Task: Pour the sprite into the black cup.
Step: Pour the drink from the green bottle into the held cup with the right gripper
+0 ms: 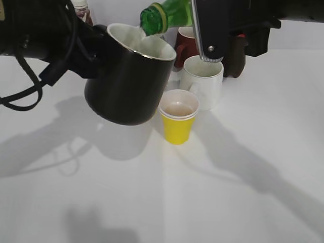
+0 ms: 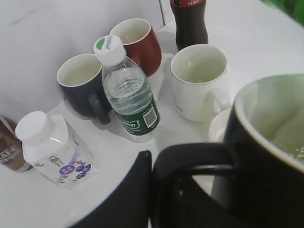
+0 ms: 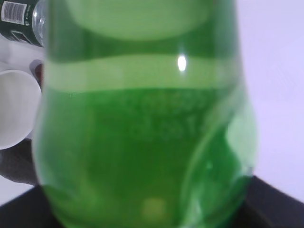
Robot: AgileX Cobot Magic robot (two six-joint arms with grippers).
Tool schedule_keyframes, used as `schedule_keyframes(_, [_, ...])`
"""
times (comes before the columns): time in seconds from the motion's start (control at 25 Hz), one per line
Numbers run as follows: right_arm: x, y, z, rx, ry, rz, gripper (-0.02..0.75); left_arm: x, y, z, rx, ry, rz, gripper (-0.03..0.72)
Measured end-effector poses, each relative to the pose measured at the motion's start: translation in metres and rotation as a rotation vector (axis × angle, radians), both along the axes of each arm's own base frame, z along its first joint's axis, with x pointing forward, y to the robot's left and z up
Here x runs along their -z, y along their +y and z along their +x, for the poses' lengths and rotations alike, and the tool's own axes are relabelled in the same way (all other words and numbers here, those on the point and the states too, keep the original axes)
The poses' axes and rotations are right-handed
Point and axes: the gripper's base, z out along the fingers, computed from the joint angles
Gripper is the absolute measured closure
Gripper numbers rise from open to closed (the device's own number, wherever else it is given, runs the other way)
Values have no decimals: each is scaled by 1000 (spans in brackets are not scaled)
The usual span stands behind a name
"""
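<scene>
My left gripper (image 1: pixel 76 48) is shut on the handle (image 2: pixel 194 159) of the black cup (image 1: pixel 129 81) and holds it tilted above the table; its finger shows in the left wrist view (image 2: pixel 151 164). The cup's white inside (image 2: pixel 275 114) has some clear liquid at the bottom. My right gripper (image 1: pixel 210 38) is shut on the sprite (image 1: pixel 162 15), a green bottle tipped with its open mouth over the cup's rim. The bottle's body fills the right wrist view (image 3: pixel 142 133) and the dark jaws show at the bottom on both sides of it.
A yellow paper cup (image 1: pixel 178 116), a white mug (image 1: pixel 202 81), a dark red mug (image 1: pixel 186 45) and a cola bottle (image 2: pixel 189 21) stand close behind and beside the black cup. A water bottle (image 2: pixel 128 90), a small dark mug (image 2: pixel 80 83) and a white carton bottle (image 2: pixel 52 147) stand to the left.
</scene>
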Motion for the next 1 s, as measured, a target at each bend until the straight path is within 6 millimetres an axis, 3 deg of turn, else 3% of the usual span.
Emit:
schedule_keyframes(0.56, [0, 0, 0, -1, -2, -1, 318, 3, 0, 1, 1, 4, 20, 644])
schedule_keyframes(0.8, [3, 0, 0, 0, 6, -7, 318, 12, -3, 4, 8, 14, 45, 644])
schedule_keyframes(1.0, [18, 1, 1, 7, 56, -21, 318, 30, -1, 0, 26, 18, 45, 644])
